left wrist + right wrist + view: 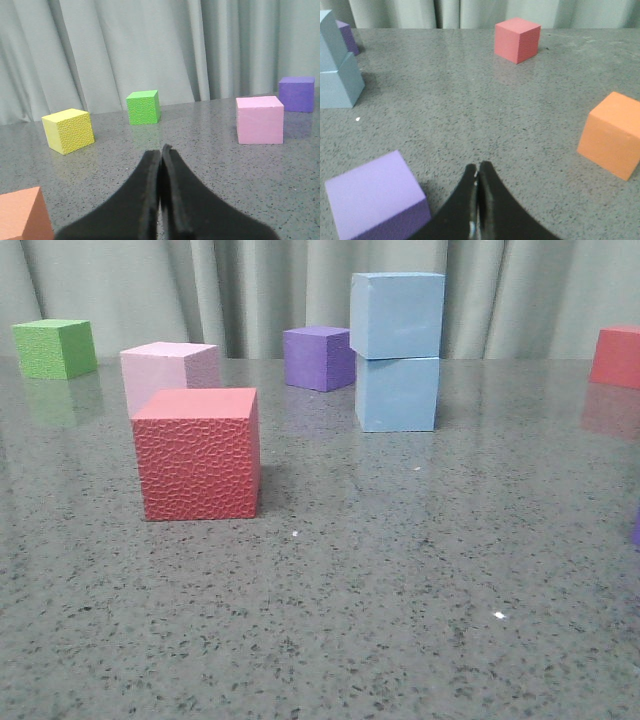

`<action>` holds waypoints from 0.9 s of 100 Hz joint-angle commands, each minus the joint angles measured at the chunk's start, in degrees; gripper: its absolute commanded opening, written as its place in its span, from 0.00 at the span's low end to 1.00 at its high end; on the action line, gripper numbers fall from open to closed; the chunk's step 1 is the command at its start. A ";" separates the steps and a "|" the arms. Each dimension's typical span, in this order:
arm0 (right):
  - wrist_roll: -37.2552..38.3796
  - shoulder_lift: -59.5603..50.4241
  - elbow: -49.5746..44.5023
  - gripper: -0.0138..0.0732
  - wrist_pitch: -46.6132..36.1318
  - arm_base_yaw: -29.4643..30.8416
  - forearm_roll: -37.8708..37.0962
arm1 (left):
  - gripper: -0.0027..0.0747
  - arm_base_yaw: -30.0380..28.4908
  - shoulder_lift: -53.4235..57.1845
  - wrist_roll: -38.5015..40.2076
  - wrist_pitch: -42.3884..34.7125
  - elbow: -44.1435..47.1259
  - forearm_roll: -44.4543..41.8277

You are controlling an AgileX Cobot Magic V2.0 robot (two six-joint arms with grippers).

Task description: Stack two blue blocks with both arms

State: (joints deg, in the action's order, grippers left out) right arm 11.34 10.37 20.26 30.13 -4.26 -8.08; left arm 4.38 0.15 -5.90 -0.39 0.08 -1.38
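Two pale sky-blue blocks stand stacked at the back middle of the table: the upper one [397,314] rests on the lower one [397,393], turned slightly off square. The stack also shows in the right wrist view, upper block [330,35] on lower block [339,84]. Neither gripper shows in the front view. My left gripper [161,152] is shut and empty, low over the table, far from the stack. My right gripper [477,170] is shut and empty, beside a light purple cube [375,197].
A red textured cube [198,452] stands front left, a pink cube [168,372] behind it, a green cube [55,348] far left, a dark purple cube [318,357] beside the stack, a red cube [615,357] at the right. A yellow cube [67,130] and orange cubes [612,134] [22,215] also lie around.
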 commanded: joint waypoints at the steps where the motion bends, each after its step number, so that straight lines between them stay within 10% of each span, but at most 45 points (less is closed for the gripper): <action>1: -2.14 -2.78 -1.47 0.02 -6.20 -1.22 0.05 | 0.01 -0.23 1.92 0.54 -4.65 2.35 0.01; 90: -6.34 -12.47 -19.47 0.02 -26.74 -3.17 3.66 | 0.01 -0.23 1.92 0.54 -4.65 2.35 0.01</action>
State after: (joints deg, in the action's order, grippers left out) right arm 5.60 -0.62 1.11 11.37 -7.39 -4.66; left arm 4.38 0.15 -5.90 -0.52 0.08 -1.38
